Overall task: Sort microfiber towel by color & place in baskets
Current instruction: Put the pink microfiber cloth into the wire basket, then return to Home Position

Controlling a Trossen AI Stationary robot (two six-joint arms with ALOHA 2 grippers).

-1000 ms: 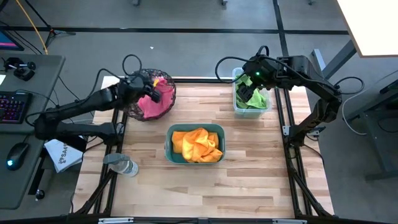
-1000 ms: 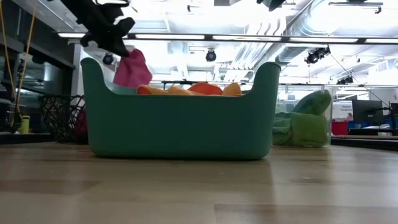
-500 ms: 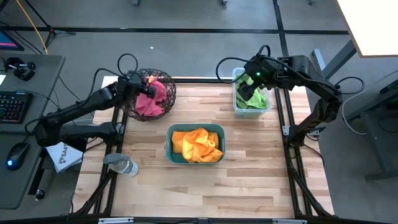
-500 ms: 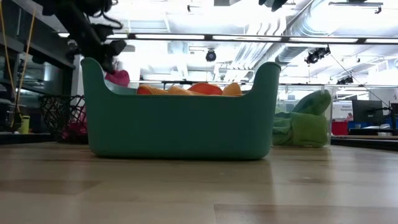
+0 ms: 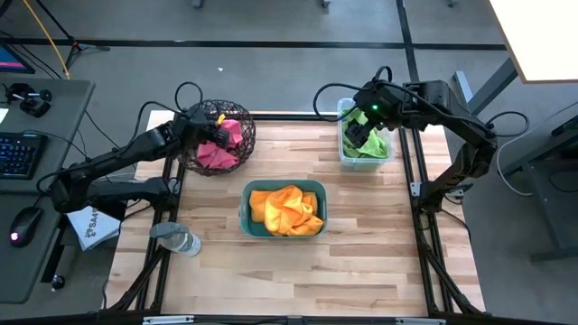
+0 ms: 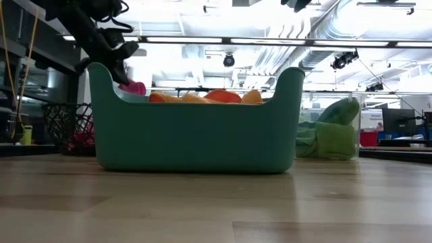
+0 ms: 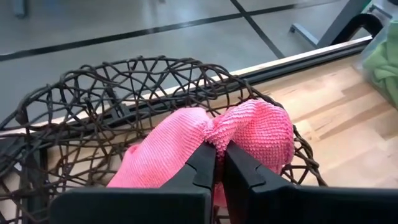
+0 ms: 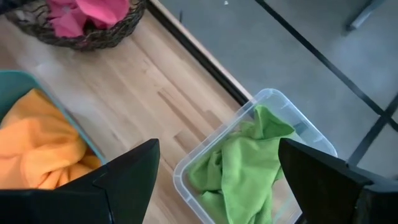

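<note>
Pink towels [image 5: 217,152] lie in the round dark wire basket [image 5: 247,128] at the table's far left. My left gripper [image 5: 217,132] sits over the basket, shut on a pink towel [image 7: 249,127]. Orange towels [image 5: 284,209] fill the teal tub [image 5: 245,194] at mid-table. Green towels [image 5: 374,144] lie in the clear bin [image 5: 343,155] at the far right. My right gripper [image 8: 217,146] hovers open above that bin, touching nothing. My left gripper pinches a raised fold of the pink towel [image 7: 214,138] between its two fingers, slanting down from the table's left side. The towel's bulk spreads to both sides of the fingers and rests inside the wire basket [image 7: 124,74].
A clear plastic bottle [image 5: 177,240] lies at the table's near left edge, with a white printed packet [image 5: 90,226] just off the table beside it. The near half of the wooden table [image 5: 298,275] is bare. A desk with keyboard and mouse stands farther left.
My left gripper has come down toward the wire basket, still shut on the pink towel. The towel, which hung well above the basket rim and draped over it, has sunk and bunched inside the basket.
</note>
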